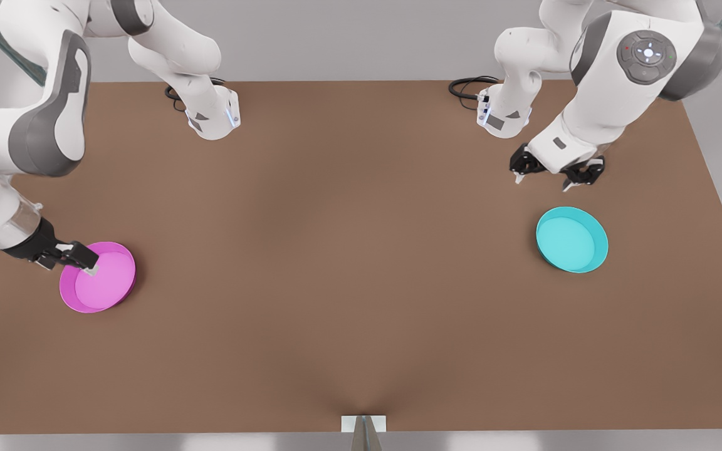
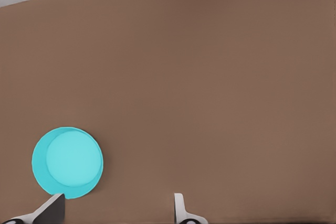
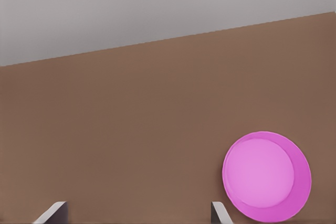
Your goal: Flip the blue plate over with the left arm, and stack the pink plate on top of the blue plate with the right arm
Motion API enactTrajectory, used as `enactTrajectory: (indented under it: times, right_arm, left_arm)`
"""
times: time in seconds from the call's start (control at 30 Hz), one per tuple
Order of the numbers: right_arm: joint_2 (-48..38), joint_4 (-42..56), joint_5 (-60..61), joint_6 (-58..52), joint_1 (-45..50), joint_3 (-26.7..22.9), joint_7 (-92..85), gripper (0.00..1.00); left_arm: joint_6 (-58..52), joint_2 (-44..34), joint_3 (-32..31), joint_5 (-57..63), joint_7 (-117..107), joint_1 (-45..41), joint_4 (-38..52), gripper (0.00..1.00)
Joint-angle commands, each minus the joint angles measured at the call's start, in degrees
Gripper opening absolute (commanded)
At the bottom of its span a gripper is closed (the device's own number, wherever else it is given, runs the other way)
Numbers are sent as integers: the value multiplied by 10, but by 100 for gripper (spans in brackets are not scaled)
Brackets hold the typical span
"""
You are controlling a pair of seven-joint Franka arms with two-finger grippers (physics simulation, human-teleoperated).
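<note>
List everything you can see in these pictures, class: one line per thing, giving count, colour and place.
table: one, brown, under everything.
blue plate: one, turquoise, rim up, at the front view's right.
pink plate: one, magenta, rim up, at the front view's left.
cables: two coils, black, by the arm bases at the far edge.
fixture: one, white and grey, middle of the near edge.
left arm: one, white and grey, the front view's right.
right arm: one, white and grey, the front view's left.
left tool: black, open, beyond the blue plate.
right tool: black, open, over the pink plate's rim.
</note>
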Motion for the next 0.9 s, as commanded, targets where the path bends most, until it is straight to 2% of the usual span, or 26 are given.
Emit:
enactTrajectory:
  times: [0.0,0.03,0.07,0.13,0.17,0.23,0.3,0.4,0.47,0.57,0.87]
  right_arm:
    - [1,0,-2,1,-1,0,0,100]
    - [14,2,-4,1,-7,-1,-1,100]
    - [13,2,-3,0,-5,0,-1,100]
    - [13,1,-4,0,-3,0,0,100]
    - [14,1,-3,0,-1,0,0,100]
    - [15,1,-4,0,0,1,0,100]
    - [16,0,-4,0,0,2,0,100]
    - [18,-1,-3,1,-1,2,0,100]
    - [23,-1,-3,1,-1,2,0,100]
    - [30,0,-4,1,-2,2,0,100]
    - [32,-5,-4,0,-7,3,-26,100]
  left_arm:
    - [1,1,0,0,-1,129,0,100]
    - [-5,18,0,-2,-3,129,-1,100]
    - [2,81,0,-2,-3,136,-24,100]
    - [2,129,-1,-36,0,146,-22,100]
    - [6,147,-2,-96,48,202,-17,100]
    - [47,174,-1,-105,105,253,-44,100]
    - [236,153,-1,-103,179,284,-215,100]
    - [220,160,0,-92,208,293,-220,100]
    - [288,172,0,-92,302,352,-263,100]
    - [319,209,-1,-92,365,414,-265,100]
    - [377,284,-1,-94,389,468,-274,100]
